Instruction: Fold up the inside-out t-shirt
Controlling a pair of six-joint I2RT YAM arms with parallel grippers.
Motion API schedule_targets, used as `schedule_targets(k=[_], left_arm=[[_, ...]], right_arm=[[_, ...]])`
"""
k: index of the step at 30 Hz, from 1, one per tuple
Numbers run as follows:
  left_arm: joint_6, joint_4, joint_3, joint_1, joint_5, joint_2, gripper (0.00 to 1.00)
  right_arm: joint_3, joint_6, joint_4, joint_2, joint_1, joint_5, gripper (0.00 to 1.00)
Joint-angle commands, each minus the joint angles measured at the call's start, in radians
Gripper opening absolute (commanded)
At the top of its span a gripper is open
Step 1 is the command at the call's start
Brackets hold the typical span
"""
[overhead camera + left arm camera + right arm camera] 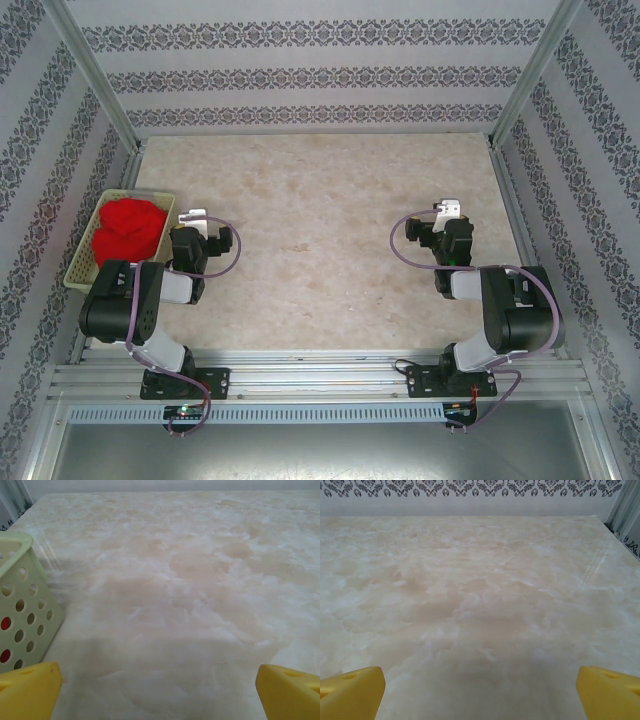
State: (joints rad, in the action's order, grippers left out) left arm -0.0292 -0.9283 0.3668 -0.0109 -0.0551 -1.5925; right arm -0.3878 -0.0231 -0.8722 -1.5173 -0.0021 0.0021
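The inside-out t-shirt [128, 230] is a bright red crumpled heap inside a pale green perforated basket [84, 277] at the table's left edge. In the left wrist view, red cloth shows through the holes of the basket [22, 610] at the left. My left gripper [193, 219] hovers just right of the basket, open, its yellow fingertips [30, 690] wide apart over bare table. My right gripper [449, 212] hangs over the right side of the table, open too, with yellow fingertips [351, 692] apart and nothing between them.
The pale marbled tabletop [320, 220] stretches between the two arms. Patterned walls and metal frame posts [95, 80] close it in at the back and sides. An aluminium rail [320, 380] carries both arm bases at the near edge.
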Motion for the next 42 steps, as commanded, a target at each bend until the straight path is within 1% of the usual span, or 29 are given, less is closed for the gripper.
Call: schedule_targets(k=[1, 4, 6, 8, 10, 13, 15, 17, 19, 20, 22, 23, 24, 25, 26, 27, 28, 30, 32, 33, 34, 35, 37, 38, 39, 40, 42], left_arm=[[0.017, -0.015, 0.017, 0.011, 0.012, 0.006, 1.00], [0.016, -0.022, 0.013, 0.011, 0.009, 0.008, 1.00], [0.019, -0.061, -0.011, 0.010, 0.009, 0.016, 1.00], [0.026, -0.097, -0.045, 0.008, 0.026, 0.052, 1.00], [0.042, -0.083, -0.064, -0.002, 0.031, 0.112, 1.00], [0.065, 0.057, -0.049, -0.029, 0.010, 0.248, 1.00], [0.054, 0.202, -0.009, -0.055, -0.020, 0.354, 1.00], [-0.016, 0.347, 0.046, -0.068, -0.022, 0.450, 1.00], [-0.120, 0.457, 0.103, -0.072, 0.002, 0.521, 1.00], [-0.189, 0.518, 0.140, -0.073, 0.002, 0.549, 1.00], [-0.345, 0.665, 0.218, -0.072, -0.044, 0.580, 1.00], [-0.437, 0.761, 0.265, -0.072, -0.091, 0.591, 1.00], [-0.514, 0.857, 0.308, -0.069, -0.120, 0.600, 1.00], [-0.570, 0.927, 0.337, -0.066, -0.130, 0.609, 1.00], [-0.611, 0.997, 0.363, -0.056, -0.111, 0.621, 1.00], [-0.628, 1.033, 0.372, -0.041, -0.062, 0.639, 1.00], [-0.640, 1.031, 0.363, -0.027, -0.009, 0.656, 1.00], [-0.677, 0.930, 0.298, 0.012, 0.150, 0.692, 1.00], [-0.731, 0.806, 0.230, 0.067, 0.263, 0.715, 1.00], [-0.763, 0.770, 0.207, 0.100, 0.298, 0.720, 1.00], [-0.764, 0.780, 0.205, 0.122, 0.299, 0.720, 1.00], [-0.737, 0.870, 0.237, 0.130, 0.247, 0.717, 1.00], [-0.683, 1.135, 0.357, 0.131, 0.042, 0.679, 1.00], [-0.669, 1.234, 0.403, 0.131, -0.078, 0.647, 1.00], [-0.650, 1.277, 0.428, 0.132, -0.172, 0.617, 1.00], [-0.636, 1.292, 0.440, 0.135, -0.227, 0.590, 1.00], [-0.642, 1.329, 0.473, 0.172, -0.273, 0.521, 1.00]], right_arm=[[0.001, -0.003, -0.028, 0.002, 0.010, 0.007, 0.98], [0.003, -0.002, -0.030, 0.003, 0.011, 0.007, 0.98], [0.004, -0.001, -0.031, 0.003, 0.011, 0.006, 0.98], [0.011, 0.005, -0.037, 0.011, 0.011, -0.008, 0.98], [0.024, 0.014, -0.037, 0.039, 0.015, -0.020, 0.98], [0.038, 0.036, -0.031, 0.097, 0.035, -0.011, 0.98], [0.067, 0.067, 0.017, 0.174, 0.059, 0.000, 0.98], [0.058, 0.066, 0.122, 0.284, 0.091, 0.023, 0.98], [0.014, 0.014, 0.275, 0.400, 0.112, 0.052, 0.98], [-0.019, -0.062, 0.370, 0.462, 0.114, 0.086, 0.98], [-0.114, -0.231, 0.601, 0.560, 0.105, 0.146, 0.98], [-0.166, -0.303, 0.722, 0.603, 0.093, 0.129, 0.98], [-0.205, -0.343, 0.804, 0.641, 0.069, 0.053, 0.98], [-0.209, -0.364, 0.820, 0.669, 0.046, -0.043, 0.98], [-0.199, -0.397, 0.816, 0.702, 0.018, -0.139, 0.98], [-0.178, -0.455, 0.810, 0.737, -0.001, -0.180, 0.98], [-0.155, -0.493, 0.794, 0.767, -0.013, -0.208, 0.98], [-0.114, -0.530, 0.775, 0.820, -0.034, -0.253, 0.98], [-0.094, -0.531, 0.796, 0.853, -0.035, -0.258, 0.98], [-0.086, -0.531, 0.807, 0.859, -0.036, -0.258, 0.98], [-0.081, -0.528, 0.820, 0.861, -0.036, -0.260, 0.98], [-0.080, -0.522, 0.835, 0.861, -0.035, -0.265, 0.98], [-0.084, -0.513, 0.870, 0.848, -0.036, -0.272, 0.98], [-0.084, -0.511, 0.879, 0.839, -0.035, -0.277, 0.98], [-0.084, -0.512, 0.890, 0.831, -0.035, -0.278, 0.98], [-0.083, -0.515, 0.896, 0.824, -0.035, -0.279, 0.98], [-0.081, -0.518, 0.900, 0.812, -0.035, -0.287, 0.98]])
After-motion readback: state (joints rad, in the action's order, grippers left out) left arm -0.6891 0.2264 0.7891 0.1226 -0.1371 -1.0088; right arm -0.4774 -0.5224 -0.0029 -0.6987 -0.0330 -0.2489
